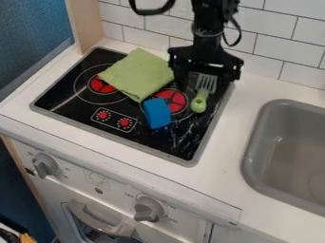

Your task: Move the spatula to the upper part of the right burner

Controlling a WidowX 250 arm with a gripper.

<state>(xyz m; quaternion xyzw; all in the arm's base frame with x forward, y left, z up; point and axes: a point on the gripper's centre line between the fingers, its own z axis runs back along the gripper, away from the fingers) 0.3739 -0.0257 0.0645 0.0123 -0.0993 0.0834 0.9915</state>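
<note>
Over the back right of the black stovetop, the black gripper (202,83) hangs down from the top edge, open, its fingers apart on either side of the spatula's head. The spatula (198,102) has a green handle pointing toward the front and a grey slotted head toward the back wall. Its handle lies at the right side of the right burner (173,98). Part of the head is hidden by the gripper. Whether the fingers touch the spatula, I cannot tell.
A green cloth (136,73) lies across the back of the stovetop, between the burners. A blue block (157,113) stands at the right burner's front left. The grey sink (254,152) is at right, and the tiled wall (279,40) rises behind.
</note>
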